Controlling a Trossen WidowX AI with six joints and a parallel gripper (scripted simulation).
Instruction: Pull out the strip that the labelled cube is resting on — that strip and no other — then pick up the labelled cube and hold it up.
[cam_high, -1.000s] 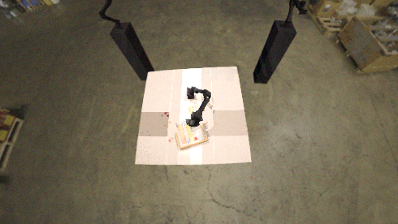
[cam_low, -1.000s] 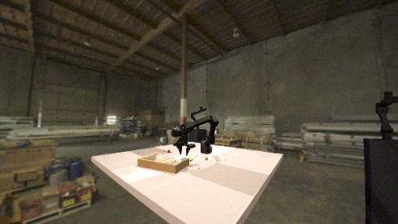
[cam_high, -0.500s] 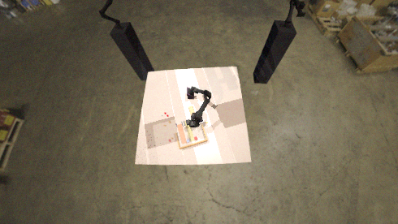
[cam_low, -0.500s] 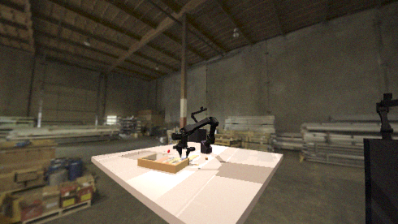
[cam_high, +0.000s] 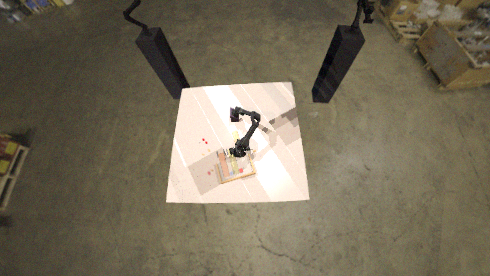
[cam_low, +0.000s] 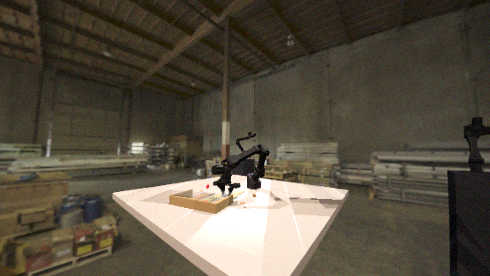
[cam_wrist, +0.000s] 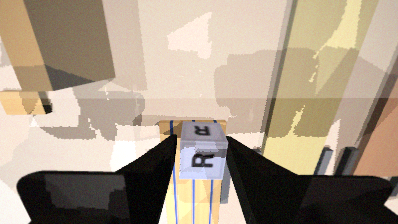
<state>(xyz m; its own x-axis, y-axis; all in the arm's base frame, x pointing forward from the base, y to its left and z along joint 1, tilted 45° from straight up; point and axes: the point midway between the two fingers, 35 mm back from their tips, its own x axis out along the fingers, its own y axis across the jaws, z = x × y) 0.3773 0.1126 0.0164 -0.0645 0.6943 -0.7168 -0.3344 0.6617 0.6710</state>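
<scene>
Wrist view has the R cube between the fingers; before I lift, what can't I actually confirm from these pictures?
- Wrist: whether the fingers press the labelled cube or only flank it; the contact faces are hidden.
- Wrist: the blue-lined strip runs off the bottom edge, so its length is unknown.
- Top: cube and strip are too small, under the gripper.
- Exterior: the tray wall hides its contents.
</scene>
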